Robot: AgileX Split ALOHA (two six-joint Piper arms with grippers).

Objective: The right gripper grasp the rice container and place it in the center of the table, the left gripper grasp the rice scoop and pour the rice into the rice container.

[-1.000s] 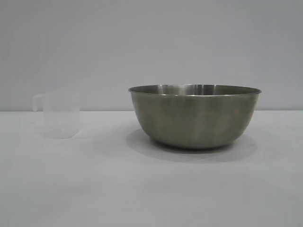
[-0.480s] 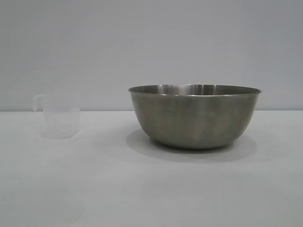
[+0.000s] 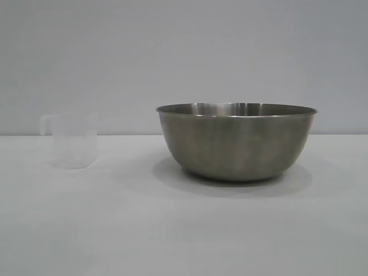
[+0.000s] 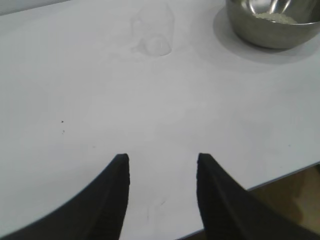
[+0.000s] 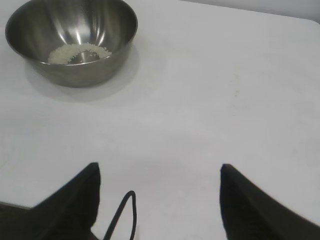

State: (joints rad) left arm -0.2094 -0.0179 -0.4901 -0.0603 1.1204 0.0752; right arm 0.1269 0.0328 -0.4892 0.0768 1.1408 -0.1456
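rice scoop [image 3: 73, 141] upright on the worktop [image 3: 115, 230], handle at 9 o'clock, rice container [image 3: 237, 141] mouth-up, left gripper [image 4: 161, 172] narrow, right gripper [image 5: 159, 187] wide, both empty

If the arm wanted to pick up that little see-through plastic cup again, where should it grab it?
Probably by the side handle at the rim of the small translucent plastic measuring cup. The cup stands upright on the white table, apart from the big steel bowl, its handle pointing away from the bowl. The open left gripper could come from that clear side.
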